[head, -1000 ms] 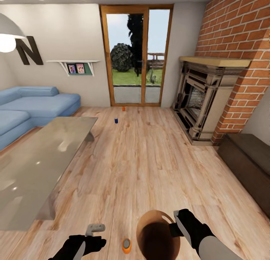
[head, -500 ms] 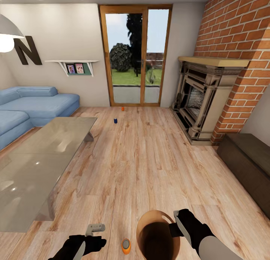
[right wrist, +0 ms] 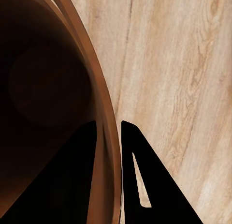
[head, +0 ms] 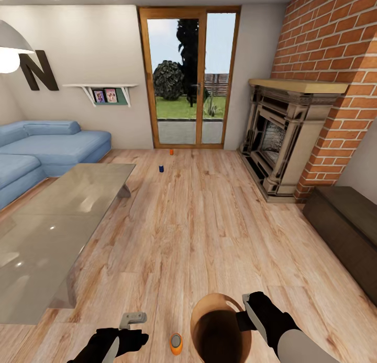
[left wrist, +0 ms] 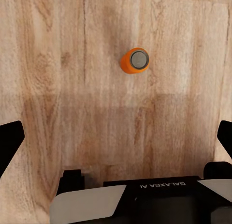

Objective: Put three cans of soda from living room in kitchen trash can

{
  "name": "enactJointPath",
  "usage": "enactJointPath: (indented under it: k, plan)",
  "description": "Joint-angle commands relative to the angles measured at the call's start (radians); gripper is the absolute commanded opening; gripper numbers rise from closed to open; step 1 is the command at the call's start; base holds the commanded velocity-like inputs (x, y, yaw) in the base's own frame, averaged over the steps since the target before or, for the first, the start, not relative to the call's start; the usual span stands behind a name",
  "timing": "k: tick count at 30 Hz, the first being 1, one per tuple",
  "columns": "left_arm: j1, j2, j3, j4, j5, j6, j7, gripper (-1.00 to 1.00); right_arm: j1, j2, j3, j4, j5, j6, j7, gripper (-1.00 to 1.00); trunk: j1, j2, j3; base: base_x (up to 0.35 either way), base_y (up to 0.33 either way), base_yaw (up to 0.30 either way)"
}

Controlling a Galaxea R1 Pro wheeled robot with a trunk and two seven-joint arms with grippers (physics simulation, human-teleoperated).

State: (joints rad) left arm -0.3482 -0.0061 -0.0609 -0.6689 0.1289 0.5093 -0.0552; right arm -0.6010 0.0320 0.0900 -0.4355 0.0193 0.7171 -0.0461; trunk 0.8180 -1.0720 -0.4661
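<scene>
The right gripper (head: 244, 312) is pinching the trash can's (head: 209, 313) stiff rim; the left gripper (left wrist: 116, 137), fingers apart, is hovering beside the light, slippery orange soda can (left wrist: 134, 61), best gripped around its sides.

Three upright cans (head: 176, 343) on floor; bin (head: 220, 329) beside nearest.

black left gripper (head: 133, 318) with grey bracket, black right gripper (head: 244, 308), grey forearm, mirrored "galaxea" lettering

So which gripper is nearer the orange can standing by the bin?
Left. The left gripper hangs open just beside the orange can; the right gripper grips the bin's rim, across the bin.
</scene>
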Motion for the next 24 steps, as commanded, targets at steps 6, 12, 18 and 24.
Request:
enactJointPath:
  k: [6,12,18,24]
  plan:
    - [0.000,0.000,0.001,0.000,0.000,0.000,0.000,1.00,0.000,0.000,-0.001,0.000,-0.012,-0.001,0.005,-1.00,0.000,0.000,0.000,0.035,0.000,0.000]
    - [0.000,0.000,0.000,0.000,-0.001,-0.001,0.001,1.00,0.000,0.000,-0.001,0.000,-0.012,-0.001,0.005,-1.00,0.000,0.000,0.000,0.202,0.000,0.000]
    - [0.000,0.000,0.000,0.001,-0.003,-0.001,0.001,1.00,0.000,0.000,-0.001,0.000,-0.012,-0.001,0.005,-1.00,0.000,0.000,0.000,0.302,0.000,0.000]
    - [0.000,0.000,0.000,0.001,-0.003,-0.002,0.002,1.00,0.000,0.000,-0.001,0.000,-0.012,-0.001,0.005,-1.00,0.000,0.000,0.000,0.330,0.000,-0.004]
